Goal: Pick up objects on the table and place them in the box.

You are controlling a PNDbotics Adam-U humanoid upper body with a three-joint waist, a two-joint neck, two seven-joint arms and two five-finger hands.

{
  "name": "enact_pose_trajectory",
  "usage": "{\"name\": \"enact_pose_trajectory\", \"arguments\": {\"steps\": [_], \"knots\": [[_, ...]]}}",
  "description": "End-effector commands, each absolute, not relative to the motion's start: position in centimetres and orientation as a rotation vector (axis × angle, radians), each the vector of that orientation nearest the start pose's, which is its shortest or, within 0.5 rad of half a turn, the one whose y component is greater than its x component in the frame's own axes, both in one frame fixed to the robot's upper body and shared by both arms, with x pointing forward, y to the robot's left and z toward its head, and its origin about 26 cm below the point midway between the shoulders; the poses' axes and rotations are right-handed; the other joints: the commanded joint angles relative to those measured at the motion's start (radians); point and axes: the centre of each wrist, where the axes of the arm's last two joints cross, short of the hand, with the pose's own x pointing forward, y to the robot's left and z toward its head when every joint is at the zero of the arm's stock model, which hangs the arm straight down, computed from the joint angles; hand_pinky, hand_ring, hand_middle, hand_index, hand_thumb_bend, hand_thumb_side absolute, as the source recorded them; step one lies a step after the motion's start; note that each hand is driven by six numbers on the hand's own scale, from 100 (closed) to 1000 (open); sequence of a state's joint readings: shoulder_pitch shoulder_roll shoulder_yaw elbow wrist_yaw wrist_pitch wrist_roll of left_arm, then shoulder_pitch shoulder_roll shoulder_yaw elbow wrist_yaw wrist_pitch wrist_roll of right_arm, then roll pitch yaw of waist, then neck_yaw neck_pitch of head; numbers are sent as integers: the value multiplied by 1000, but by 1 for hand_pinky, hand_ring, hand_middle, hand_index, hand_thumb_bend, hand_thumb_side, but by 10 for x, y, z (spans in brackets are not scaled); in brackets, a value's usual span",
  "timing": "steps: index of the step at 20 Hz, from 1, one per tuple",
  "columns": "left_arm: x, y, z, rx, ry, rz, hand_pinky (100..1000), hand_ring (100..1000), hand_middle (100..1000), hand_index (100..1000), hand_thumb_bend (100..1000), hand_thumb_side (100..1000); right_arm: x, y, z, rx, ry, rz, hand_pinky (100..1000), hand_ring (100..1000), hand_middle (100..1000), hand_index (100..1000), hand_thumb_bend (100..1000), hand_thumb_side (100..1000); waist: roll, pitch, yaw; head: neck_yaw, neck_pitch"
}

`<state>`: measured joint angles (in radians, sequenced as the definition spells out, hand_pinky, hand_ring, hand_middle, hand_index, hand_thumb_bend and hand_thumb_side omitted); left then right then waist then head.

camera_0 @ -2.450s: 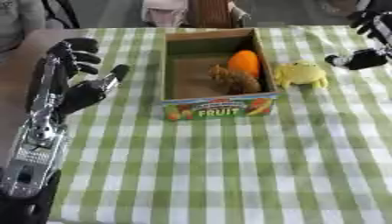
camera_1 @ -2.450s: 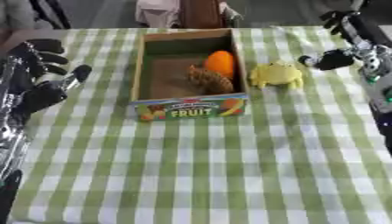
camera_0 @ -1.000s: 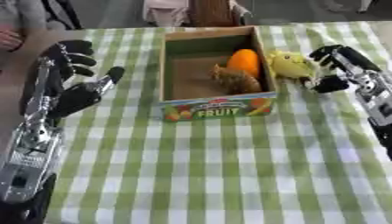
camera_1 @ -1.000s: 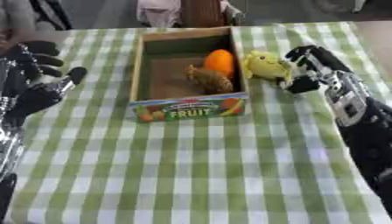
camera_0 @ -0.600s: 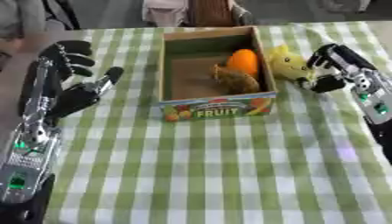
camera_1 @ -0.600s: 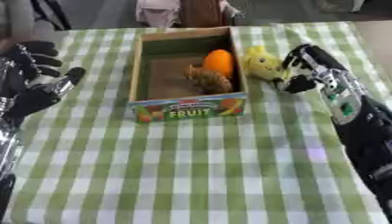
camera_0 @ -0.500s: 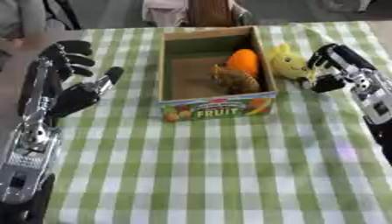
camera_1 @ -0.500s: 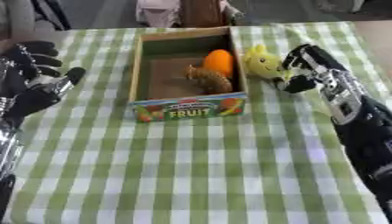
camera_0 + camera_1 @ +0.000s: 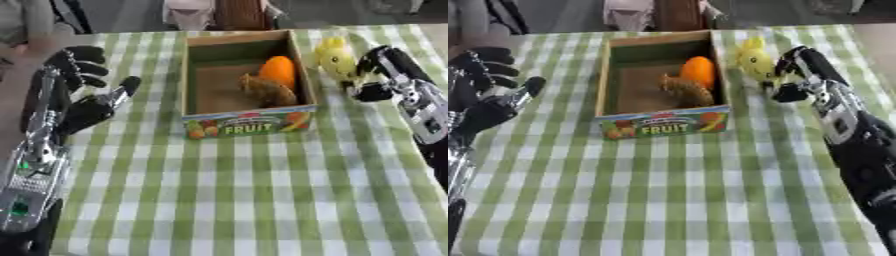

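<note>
While your right hand has its fingers curled round the yellow toy, the box lies just left of it.

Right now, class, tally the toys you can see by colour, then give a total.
Yellow: 1, the yellow toy at the robot's right hand, outside the box
Orange: 1, the orange toy inside the box
Brown: 1, the brown toy inside the box
Total: 3
</note>
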<state>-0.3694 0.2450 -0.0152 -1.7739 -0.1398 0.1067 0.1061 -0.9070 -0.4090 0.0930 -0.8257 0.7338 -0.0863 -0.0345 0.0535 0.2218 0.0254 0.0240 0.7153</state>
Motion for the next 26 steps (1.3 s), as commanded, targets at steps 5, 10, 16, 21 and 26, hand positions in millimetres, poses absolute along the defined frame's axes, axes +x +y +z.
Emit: {"name": "enact_pose_trajectory", "arguments": {"steps": [5,10,16,21,26], "knots": [[339,249,170,332,-2060,-255,571,608,594,693,665,198,477,-283,203,-1028,-1809,867,657,618,527,194,257,100,-6,-22,-3,2,-7],[339,249,170,334,-2058,-256,571,607,594,693,665,198,472,-263,226,-1001,-1922,867,658,619,529,194,249,100,-7,-27,-2,-1,-7],[338,249,169,331,-2058,-260,572,607,593,693,666,196,468,-226,250,-935,-2037,936,662,623,533,196,237,100,-7,-34,5,-11,-4],[338,248,170,324,-2062,-266,572,606,593,693,658,200,468,-196,252,-884,-2072,1055,669,631,541,198,287,100,-10,-37,22,-21,-5],[338,246,172,319,-2071,-266,572,606,592,692,670,195,470,-174,242,-830,-2059,1173,671,634,545,200,233,100,-14,-32,45,-32,-7]]}}
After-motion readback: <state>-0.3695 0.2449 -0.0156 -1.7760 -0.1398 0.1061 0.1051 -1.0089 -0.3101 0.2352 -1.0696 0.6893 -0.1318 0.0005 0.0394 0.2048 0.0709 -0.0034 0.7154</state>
